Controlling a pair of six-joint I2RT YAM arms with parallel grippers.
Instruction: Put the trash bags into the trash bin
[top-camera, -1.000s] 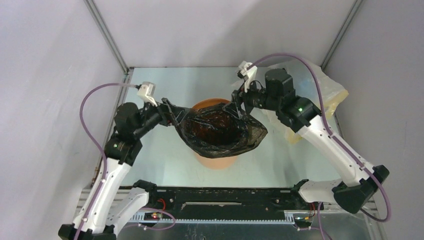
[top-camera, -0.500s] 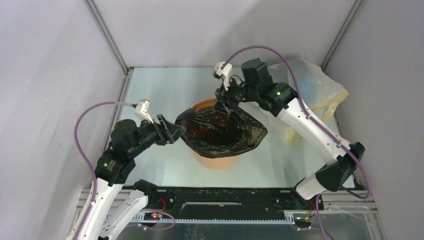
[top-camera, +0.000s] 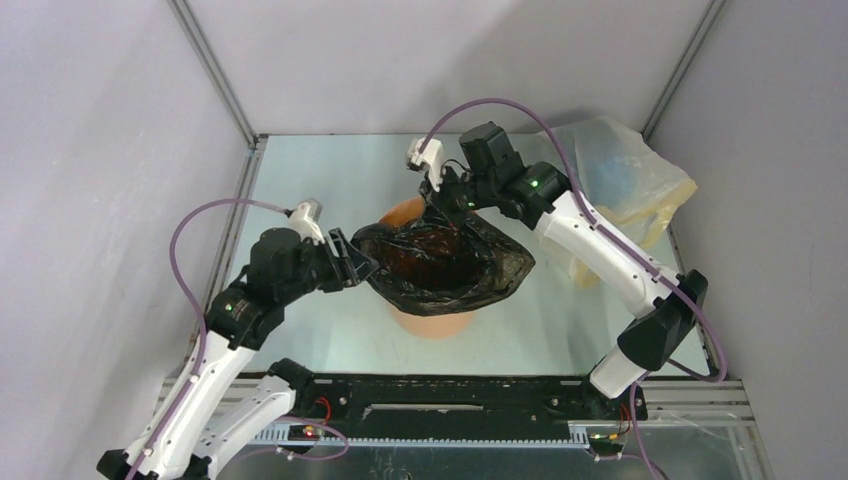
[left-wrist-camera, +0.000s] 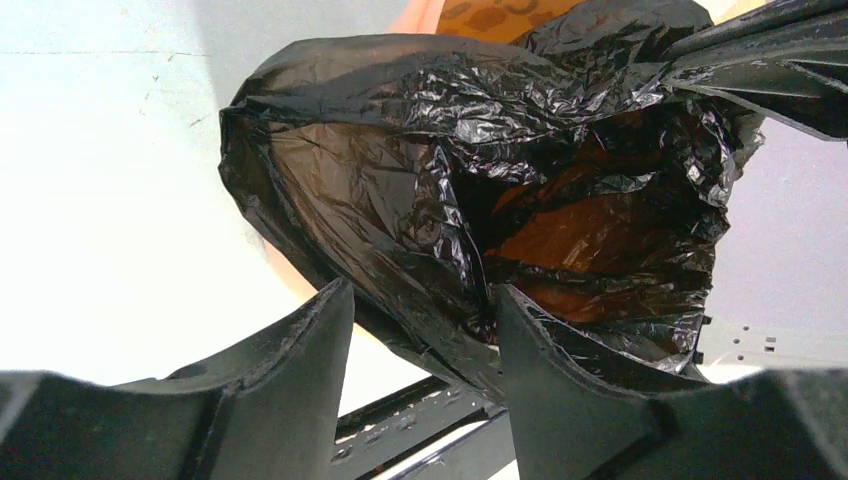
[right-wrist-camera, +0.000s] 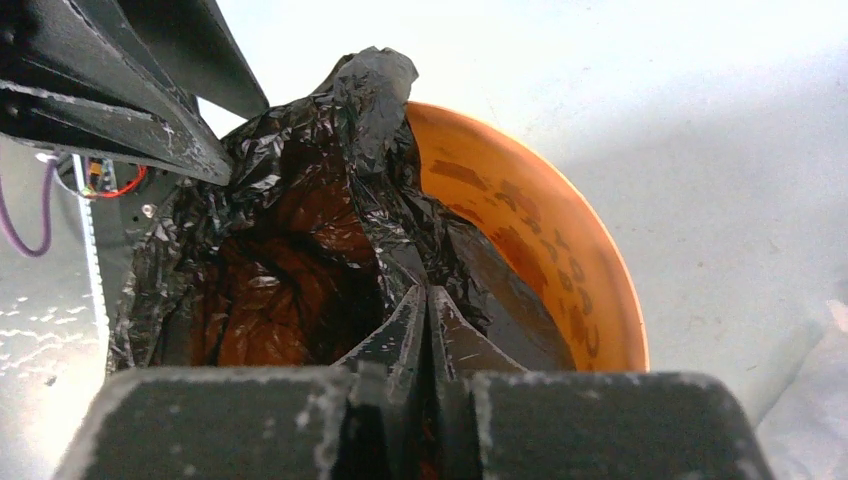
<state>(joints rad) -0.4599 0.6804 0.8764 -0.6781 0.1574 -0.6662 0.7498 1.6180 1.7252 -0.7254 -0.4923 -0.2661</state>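
- A robotics lab test cell rather than a home or a shop.
- Plain pale wall panels (top-camera: 100, 150) close in three sides, joined at bare metal frame posts (top-camera: 215, 75).
- The table (top-camera: 300, 180) is a smooth, pale sheet carrying no household fittings.
- Two white-and-black robot arms, the left arm (top-camera: 215, 360) and the right arm (top-camera: 600, 250), are bolted to a black mounting rail (top-camera: 450, 395) at the near edge.
- A purple cable (top-camera: 490, 100) loops openly from a wrist camera, and exposed wiring with small lit indicators (top-camera: 315, 430) sits below the rail.
- The only props are an orange bin (top-camera: 435, 322), a black trash bag (top-camera: 450, 265) and a translucent yellowish plastic bag (top-camera: 640, 185).
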